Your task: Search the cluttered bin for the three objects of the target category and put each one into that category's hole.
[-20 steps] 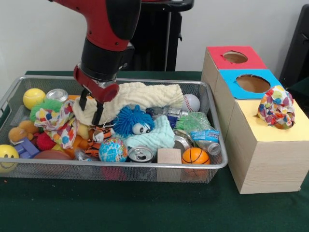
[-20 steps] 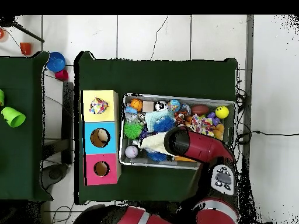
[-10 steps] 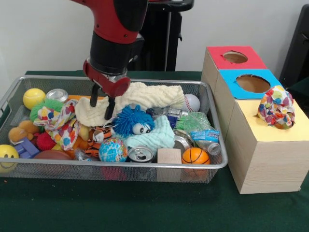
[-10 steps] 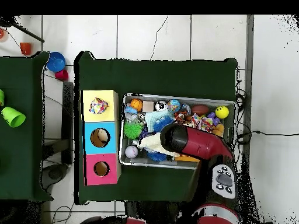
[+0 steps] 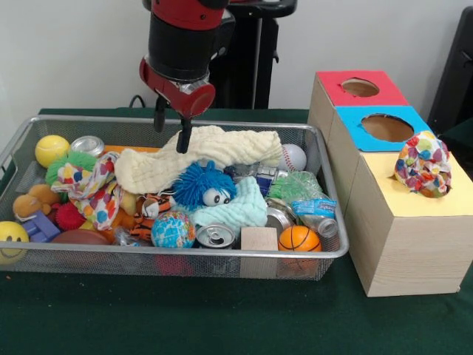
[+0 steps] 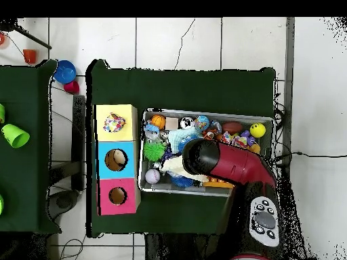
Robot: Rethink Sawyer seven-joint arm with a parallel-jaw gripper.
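The wire-mesh bin is full of toys, cans and cloths. My gripper hangs open and empty just above the left part of the big pale-yellow waffle cloth, apart from it. One confetti cloth lies in the bin's left part, to the gripper's lower left. Another confetti cloth sits bunched on the yellow top of the largest wooden box and hides the hole; it also shows in the overhead view. I see no third confetti cloth. In the overhead view the arm hides the gripper.
A mint-green cloth, a blue fuzzy toy, a globe ball, cans and balls crowd the bin. The blue-surround hole and red-surround hole lie behind the yellow box top. A second green table with cups stands beside.
The gripper has risen from the left end of the waffle cloth and moved toward the boxes. The waffle cloth stays in the bin, its left end now uncovered.
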